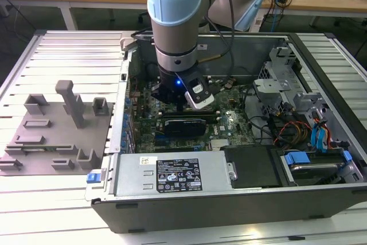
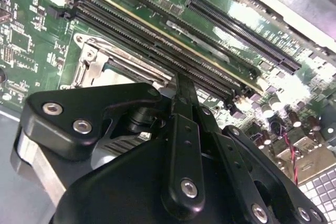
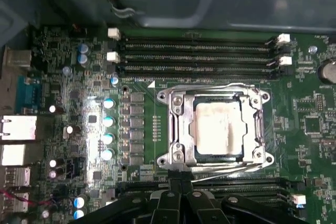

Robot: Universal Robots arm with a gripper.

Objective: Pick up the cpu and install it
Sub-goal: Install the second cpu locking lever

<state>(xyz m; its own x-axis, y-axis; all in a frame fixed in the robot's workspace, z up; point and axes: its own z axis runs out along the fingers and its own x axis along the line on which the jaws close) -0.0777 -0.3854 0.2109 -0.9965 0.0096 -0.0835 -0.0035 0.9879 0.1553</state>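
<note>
The cpu [image 3: 218, 129], a pale silvery square chip, lies flat inside the metal-rimmed socket frame [image 3: 173, 129] on the green motherboard [image 3: 310, 124]. In the first wrist view my gripper [image 3: 181, 182] is at the socket's edge, beside the cpu and not on it. Its black fingers are pressed together with nothing between them. In the second wrist view the gripper [image 2: 184, 85] points down beside the socket frame [image 2: 97, 64], next to the memory slots. In the exterior view the gripper [image 1: 180, 100] reaches down into the open computer case [image 1: 229, 202].
Long memory slots [image 3: 194, 51] run on both sides of the socket. Round capacitors [image 3: 107, 121] stand beside it. The case holds a drive cage [image 1: 275, 81], loose cables [image 1: 287, 127] and a labelled power supply [image 1: 172, 176]. A grey fixture plate [image 1: 54, 136] lies at the exterior view's left.
</note>
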